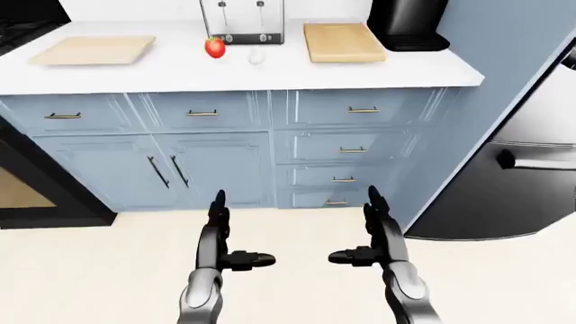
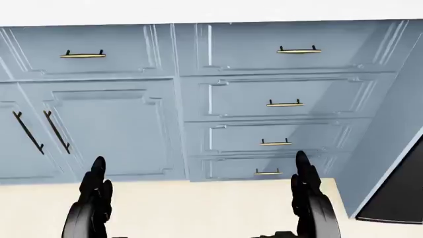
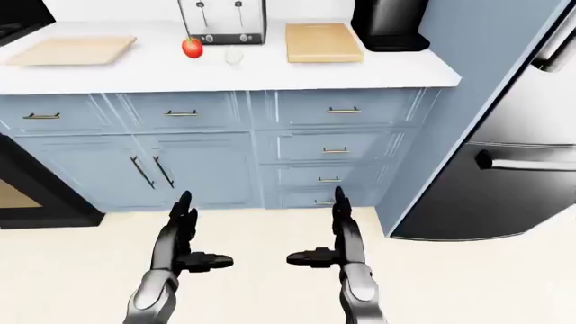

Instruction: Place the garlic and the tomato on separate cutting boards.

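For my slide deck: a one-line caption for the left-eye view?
Both hands, left hand and right hand, open and empty before the counter holding tomato, garlic and two cutting boards.

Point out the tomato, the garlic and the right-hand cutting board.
tomato (image 1: 214,47), left-eye view, middle of its red body.
garlic (image 1: 256,57), left-eye view, centre of the pale bulb.
right cutting board (image 1: 343,42), left-eye view, bare top face.

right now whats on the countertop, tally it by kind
cutting boards: 2 (left cutting board, right cutting board)
tomato: 1
garlic: 1
toaster: 1
black appliance: 1
total: 6
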`<state>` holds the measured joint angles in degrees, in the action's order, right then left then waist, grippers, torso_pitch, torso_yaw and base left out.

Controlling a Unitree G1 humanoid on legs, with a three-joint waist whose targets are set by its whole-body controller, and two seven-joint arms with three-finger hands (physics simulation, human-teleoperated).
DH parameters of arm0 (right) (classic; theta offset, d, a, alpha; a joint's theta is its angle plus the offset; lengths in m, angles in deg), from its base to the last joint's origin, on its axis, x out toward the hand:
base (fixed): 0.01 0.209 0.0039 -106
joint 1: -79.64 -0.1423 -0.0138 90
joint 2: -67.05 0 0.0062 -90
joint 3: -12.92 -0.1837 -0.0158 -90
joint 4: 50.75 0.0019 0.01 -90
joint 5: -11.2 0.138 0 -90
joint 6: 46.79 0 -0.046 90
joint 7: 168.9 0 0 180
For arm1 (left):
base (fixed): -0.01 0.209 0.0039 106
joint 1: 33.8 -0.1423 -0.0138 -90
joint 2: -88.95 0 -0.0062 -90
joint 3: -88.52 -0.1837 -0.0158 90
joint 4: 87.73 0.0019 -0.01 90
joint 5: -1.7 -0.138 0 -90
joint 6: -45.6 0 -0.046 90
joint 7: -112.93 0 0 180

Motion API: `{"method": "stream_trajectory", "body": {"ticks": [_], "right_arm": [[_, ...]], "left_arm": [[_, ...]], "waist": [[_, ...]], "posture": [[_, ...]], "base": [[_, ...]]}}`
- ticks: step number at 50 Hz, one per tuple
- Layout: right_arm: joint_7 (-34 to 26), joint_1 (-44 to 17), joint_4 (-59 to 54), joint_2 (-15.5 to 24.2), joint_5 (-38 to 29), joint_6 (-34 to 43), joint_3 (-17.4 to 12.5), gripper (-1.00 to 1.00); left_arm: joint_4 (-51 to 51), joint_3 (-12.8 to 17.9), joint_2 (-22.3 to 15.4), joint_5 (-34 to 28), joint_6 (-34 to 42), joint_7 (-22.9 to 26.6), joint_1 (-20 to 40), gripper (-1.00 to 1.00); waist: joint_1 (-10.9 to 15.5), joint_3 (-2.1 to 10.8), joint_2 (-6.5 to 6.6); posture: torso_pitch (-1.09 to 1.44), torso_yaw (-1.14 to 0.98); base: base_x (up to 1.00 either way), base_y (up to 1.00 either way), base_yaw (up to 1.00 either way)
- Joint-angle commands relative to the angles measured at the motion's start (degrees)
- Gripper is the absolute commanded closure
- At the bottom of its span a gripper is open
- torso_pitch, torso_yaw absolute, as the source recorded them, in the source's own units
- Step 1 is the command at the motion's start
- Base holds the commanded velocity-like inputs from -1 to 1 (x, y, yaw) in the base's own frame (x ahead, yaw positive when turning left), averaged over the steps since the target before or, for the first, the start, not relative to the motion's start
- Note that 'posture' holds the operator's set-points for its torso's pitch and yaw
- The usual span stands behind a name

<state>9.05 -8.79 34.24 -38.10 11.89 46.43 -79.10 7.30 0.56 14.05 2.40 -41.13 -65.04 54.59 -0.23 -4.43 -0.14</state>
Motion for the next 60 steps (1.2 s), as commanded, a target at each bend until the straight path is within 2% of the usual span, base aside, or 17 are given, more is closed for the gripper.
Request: {"method": "stream_trajectory", "body": {"ticks": [1,3,5,7,8,31,32,34,37,41,43,44,46,54,57,58,60], "right_arm": [[0.0,-1.5,4.8,-0.1,-0.1,-3.5,0.5,-1.0],[-0.1,-1.2,5.4,-0.1,-0.2,-3.3,0.7,-1.0],[0.1,-0.9,7.2,-0.1,-0.3,-2.3,0.8,-1.0],[0.1,-1.1,6.8,-0.2,-0.3,-2.6,0.8,-1.0],[0.2,-1.0,7.2,-0.2,-0.5,-2.3,1.0,-1.0],[-0.4,-12.5,28.0,1.7,-1.4,21.2,-0.3,-1.0],[-0.4,-12.6,28.1,1.6,-1.6,21.1,0.0,-1.0],[-0.7,-13.3,28.4,1.7,-1.7,21.7,0.1,-1.0],[-0.9,-13.1,28.6,1.5,-1.6,21.6,-0.1,-1.0],[-1.2,-11.8,28.4,1.4,-1.4,20.2,0.1,-1.0],[-1.2,-11.8,29.3,1.3,-1.4,21.1,0.2,-1.0],[-1.1,-11.4,29.2,1.1,-1.4,20.5,0.4,-1.0],[-1.0,-11.0,29.2,0.9,-1.5,20.0,0.7,-1.0],[-1.0,-11.0,29.5,0.9,-1.3,20.3,0.5,-1.0],[-1.2,-10.9,29.4,1.0,-1.3,20.2,0.5,-1.0],[-1.2,-10.7,29.6,0.9,-1.3,20.2,0.6,-1.0],[-1.2,-10.4,29.3,0.8,-1.4,19.7,0.8,-1.0]], "left_arm": [[-6.6,-0.2,0.0,0.3,-2.7,0.1,1.2,-1.0],[-7.4,-0.2,-0.1,0.3,-2.5,0.2,0.8,-1.0],[-7.9,-0.1,-0.1,0.4,-2.4,0.3,0.5,-1.0],[-8.0,-0.1,-0.1,0.4,-2.6,0.5,0.3,-1.0],[-8.5,-0.3,0.0,0.3,-2.4,0.5,0.0,-1.0],[-34.9,4.9,-4.0,2.8,29.6,1.1,13.4,-1.0],[-35.0,5.1,-4.3,3.0,30.0,1.0,13.9,-1.0],[-35.2,5.2,-4.5,3.2,30.7,0.8,14.6,-1.0],[-34.6,5.2,-4.6,3.3,30.3,0.6,14.9,-1.0],[-34.1,4.9,-4.2,3.4,29.0,0.3,14.0,-1.0],[-34.7,4.8,-4.2,3.4,29.4,0.3,13.8,-1.0],[-35.5,4.7,-4.2,3.5,29.7,0.3,13.5,-1.0],[-36.0,4.6,-4.1,3.5,29.6,0.4,12.8,-1.0],[-36.7,4.9,-4.0,3.6,29.7,0.7,12.1,-1.0],[-36.9,4.9,-4.0,3.6,29.7,0.7,12.1,-1.0],[-36.8,4.8,-3.9,3.5,29.6,0.7,11.9,-1.0],[-36.6,4.5,-3.8,3.3,29.2,0.8,11.7,-1.0]], "waist": [[-0.1,0.05,-0.45],[0.4,3.56,-0.05],[0.3,0.97,-0.4],[0.4,3.94,-0.42],[0.5,4.24,-0.39],[0.5,5.18,0.02],[0.3,6.01,0.49],[0.1,4.6,-0.43],[-0.1,4.64,-1.13],[-0.4,3.59,1.91],[-0.4,4.33,5.81],[0.1,4.32,3.8],[0.1,3.66,3.85],[-0.5,3.11,-0.78],[-0.7,4.18,-4.63],[-1.3,3.47,-2.06],[-0.7,3.99,-3.13]], "posture": [[0.0,0.0],[0.0,0.0],[0.0,0.0],[0.0,0.0],[0.0,0.0],[0.0,0.0],[0.0,0.0],[0.0,0.0],[0.0,0.0],[0.0,0.0],[0.0,0.0],[0.0,0.0],[0.0,0.0],[0.0,0.0],[0.0,0.0],[0.0,0.0],[0.0,0.0]], "base": [[0.0,0.0,0.0],[0.0,0.0,0.0],[0.0,0.0,0.0],[0.0,0.0,0.0],[0.0,0.0,0.0],[0.0,0.0,0.0],[0.0,0.24,0.0],[0.0,0.27,0.0],[0.0,0.31,0.0],[0.0,0.31,0.0],[0.0,0.3,0.0],[0.0,0.3,0.0],[0.0,0.31,0.0],[0.0,0.31,0.0],[0.0,0.31,0.0],[0.0,0.31,0.0],[0.0,0.3,0.0]]}}
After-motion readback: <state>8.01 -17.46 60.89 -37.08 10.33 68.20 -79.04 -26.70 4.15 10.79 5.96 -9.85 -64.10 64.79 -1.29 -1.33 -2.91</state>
